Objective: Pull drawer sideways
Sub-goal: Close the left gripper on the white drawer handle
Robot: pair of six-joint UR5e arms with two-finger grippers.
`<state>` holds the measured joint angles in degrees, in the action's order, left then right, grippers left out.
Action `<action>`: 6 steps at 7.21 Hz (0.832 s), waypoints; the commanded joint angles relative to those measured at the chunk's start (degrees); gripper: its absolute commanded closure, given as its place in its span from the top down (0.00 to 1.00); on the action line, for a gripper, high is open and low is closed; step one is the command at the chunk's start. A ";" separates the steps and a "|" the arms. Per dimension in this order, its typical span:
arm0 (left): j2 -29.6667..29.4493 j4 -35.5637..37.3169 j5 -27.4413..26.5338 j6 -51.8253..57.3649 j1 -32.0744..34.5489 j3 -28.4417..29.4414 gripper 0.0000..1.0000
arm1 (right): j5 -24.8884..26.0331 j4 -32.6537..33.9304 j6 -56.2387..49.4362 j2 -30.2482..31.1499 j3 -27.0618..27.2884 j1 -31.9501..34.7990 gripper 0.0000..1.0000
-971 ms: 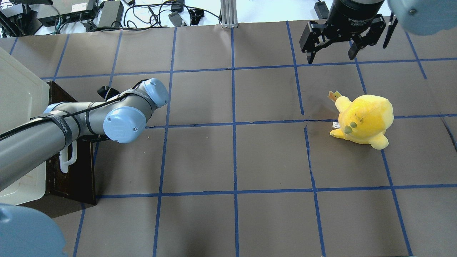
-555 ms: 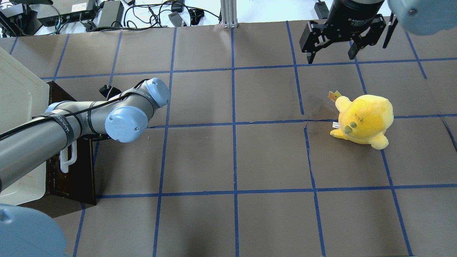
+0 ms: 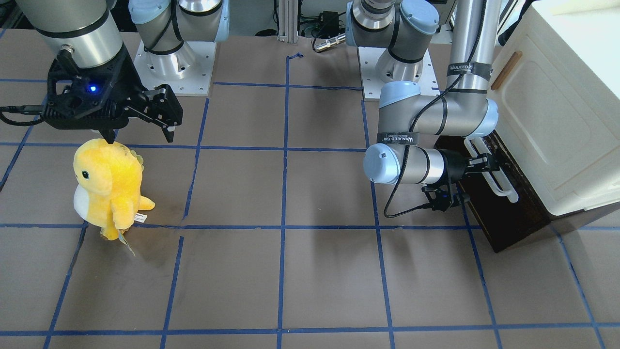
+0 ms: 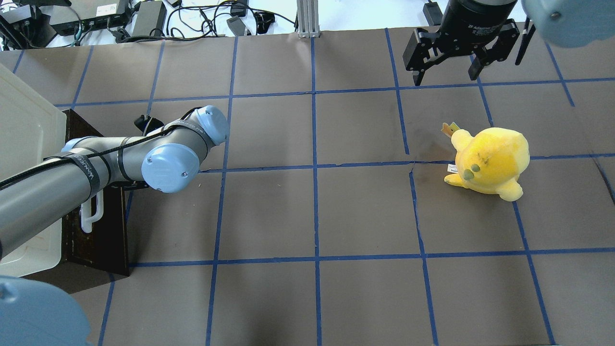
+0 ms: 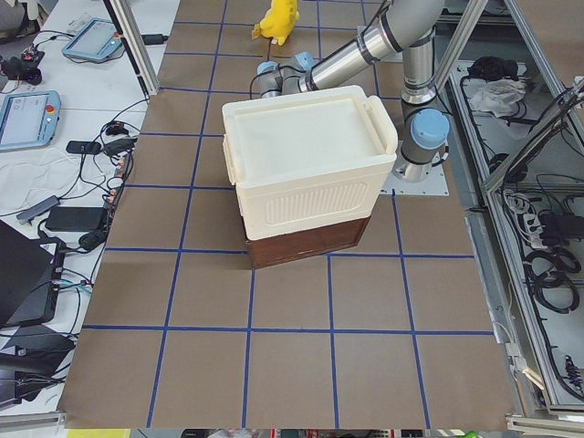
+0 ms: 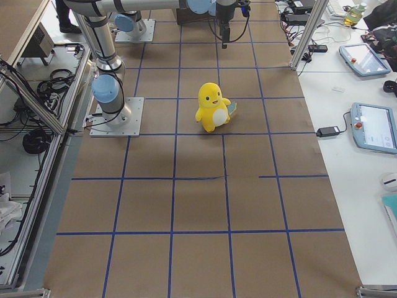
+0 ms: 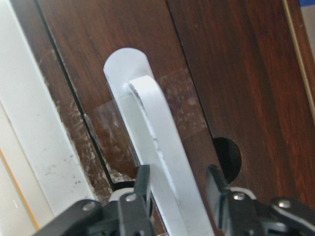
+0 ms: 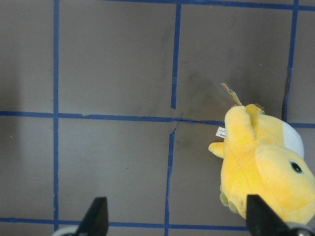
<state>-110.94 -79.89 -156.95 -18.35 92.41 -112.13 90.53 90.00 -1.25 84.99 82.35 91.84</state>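
Note:
The drawer (image 3: 503, 218) has a dark brown wood front and sits under a cream cabinet at the robot's left. It looks closed or nearly so in the overhead view (image 4: 105, 230). Its long white bar handle (image 7: 157, 128) runs along the front. My left gripper (image 7: 178, 179) has one finger on each side of the handle (image 3: 499, 184) and is closing on it. My right gripper (image 4: 445, 77) hangs open and empty above the table's far right, behind a yellow plush.
The cream cabinet (image 3: 562, 97) with a small brown door handle stands over the drawer. A yellow plush toy (image 4: 490, 161) stands on the right half of the table, below my right gripper (image 8: 174, 216). Blue tape lines grid the brown table.
My left arm's elbow and wrist have shifted slightly to the right, away from the cabinet. The drawer front shows no clear movement. The right arm and plush have not moved.

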 commanded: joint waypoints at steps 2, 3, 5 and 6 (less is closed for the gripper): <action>-0.16 0.00 0.16 -0.02 -0.03 0.15 0.35 | 0.00 0.00 0.02 0.00 0.00 0.00 1.00; -0.16 0.09 0.50 0.07 -0.03 0.24 0.31 | 0.00 0.00 0.02 0.00 0.00 0.00 1.00; -0.16 0.09 0.68 0.07 0.06 0.33 0.31 | 0.00 0.00 -0.06 0.00 0.00 0.00 1.00; -0.24 0.09 0.68 0.15 -0.03 0.33 0.30 | 0.00 0.00 0.02 0.00 0.00 0.00 1.00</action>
<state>-111.12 -79.81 -156.33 -18.26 92.43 -111.81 90.53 90.00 -1.27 84.99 82.35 91.85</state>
